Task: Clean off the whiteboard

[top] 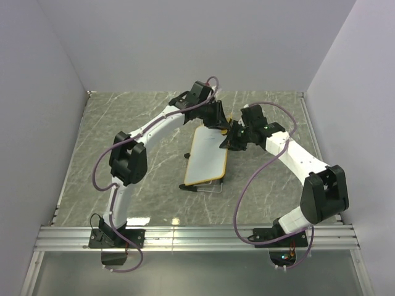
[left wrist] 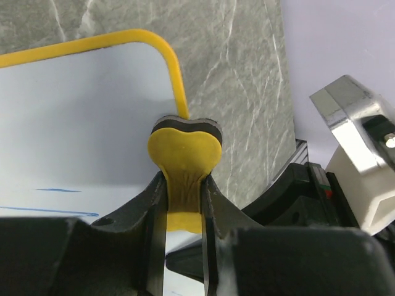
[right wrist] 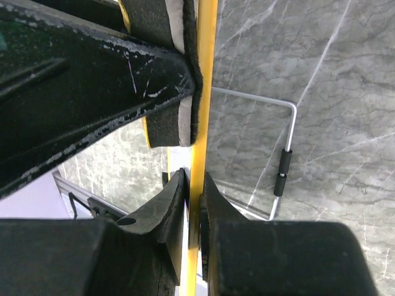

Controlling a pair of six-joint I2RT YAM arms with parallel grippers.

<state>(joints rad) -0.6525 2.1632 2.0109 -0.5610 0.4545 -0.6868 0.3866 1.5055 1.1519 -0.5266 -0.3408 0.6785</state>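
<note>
The whiteboard (top: 207, 157) is a small white board with a yellow-orange frame, propped tilted on a wire stand in the middle of the table. My left gripper (top: 217, 123) is shut on the yellow bone-shaped eraser (left wrist: 184, 161), whose dark felt face presses on the board (left wrist: 80, 117) near its rounded top corner. Faint blue lines (left wrist: 58, 190) show on the board. My right gripper (top: 229, 140) is shut on the board's yellow frame edge (right wrist: 202, 92), which runs edge-on between the jaws. The eraser's felt (right wrist: 176, 68) touches the board there.
The grey marbled table (top: 104, 157) has white walls on three sides. The board's wire stand (right wrist: 285, 166) with black sleeves stands behind the board. A metal rail (top: 197, 237) runs along the near edge by the arm bases.
</note>
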